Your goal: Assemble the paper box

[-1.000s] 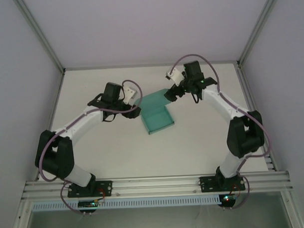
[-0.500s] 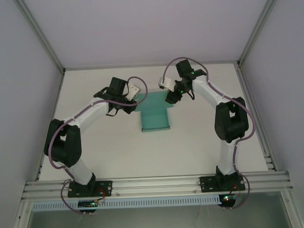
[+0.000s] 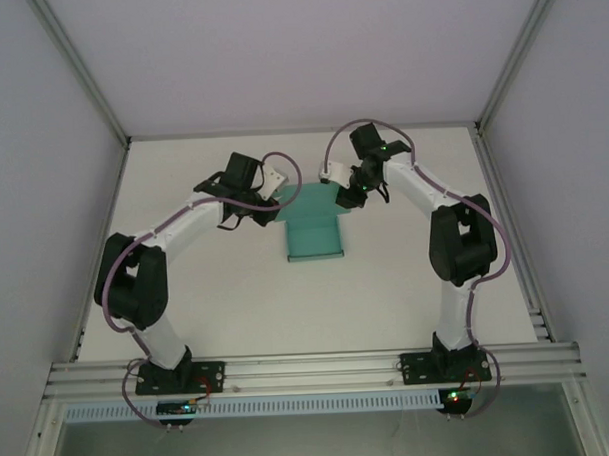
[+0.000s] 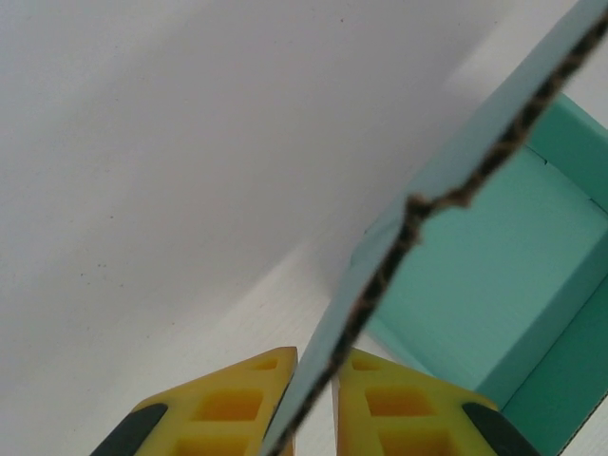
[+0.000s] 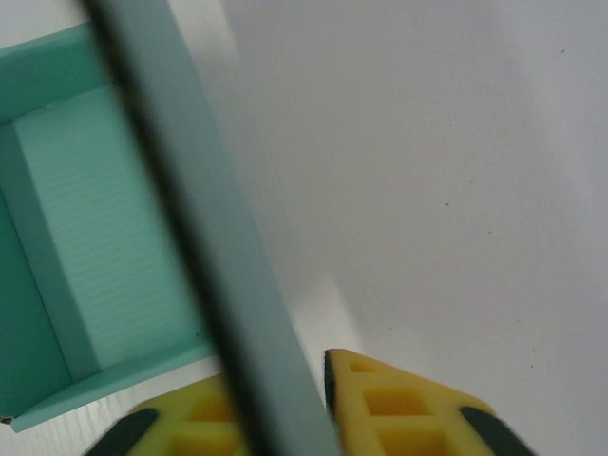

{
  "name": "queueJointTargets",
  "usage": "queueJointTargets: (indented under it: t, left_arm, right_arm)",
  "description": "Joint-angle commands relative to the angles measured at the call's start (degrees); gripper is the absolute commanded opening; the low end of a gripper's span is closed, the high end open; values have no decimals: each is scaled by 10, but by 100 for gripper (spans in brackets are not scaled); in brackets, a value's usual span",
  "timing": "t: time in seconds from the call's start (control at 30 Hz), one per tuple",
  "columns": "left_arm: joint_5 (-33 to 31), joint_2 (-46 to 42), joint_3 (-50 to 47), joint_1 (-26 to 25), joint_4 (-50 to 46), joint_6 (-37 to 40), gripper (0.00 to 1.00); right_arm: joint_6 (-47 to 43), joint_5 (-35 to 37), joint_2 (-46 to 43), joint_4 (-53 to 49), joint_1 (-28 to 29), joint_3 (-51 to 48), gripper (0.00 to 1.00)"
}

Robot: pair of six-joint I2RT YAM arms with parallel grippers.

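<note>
From above, the teal paper box [image 3: 313, 231] is sitting near the middle of the white desk [image 3: 406, 274], toward the far side, between the two arms. It is lying partly folded, the open tray pointing toward the arm bases and raised card at the far end. The left pincer [image 3: 275, 209] is reaching in at the box's far left corner, and the right pincer [image 3: 344, 196] is meeting it at the far right corner. Both are touching the card, one on each side.

Over to the left wrist camera: the left pincer [image 4: 313, 404] is clenching a thin flap of the paper box [image 4: 475, 285]. The raw brown edge of the card is running up and to the right from between the two yellow fingers [image 4: 237, 408], with hardly any gap showing. To the right, the open teal inside of the box is showing, with its floor and low walls.

Now the right wrist camera: the right pincer [image 5: 285, 418] is gripping a box wall, which is rising blurred and close to the lens between the yellow fingers [image 5: 399, 408]. The card is pressing right against the right-hand finger. To the left, the inside of the paper box [image 5: 104, 218] is lying open on the desk [image 5: 456, 171], ribbed floor up.
</note>
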Motion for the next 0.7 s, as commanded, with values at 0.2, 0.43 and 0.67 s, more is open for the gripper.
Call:
queueJointTargets:
  t: [0.2, 0.43, 0.67]
  left_arm:
    - [53, 12, 28, -4, 10, 13, 0]
    - [27, -8, 17, -5, 47, -59, 0]
    - [26, -3, 7, -12, 126, -196, 0]
  right_arm:
    - [9, 42, -25, -1, 25, -21, 6]
    - [177, 119, -53, 67, 37, -34, 0]
    - [580, 180, -91, 201, 68, -92, 0]
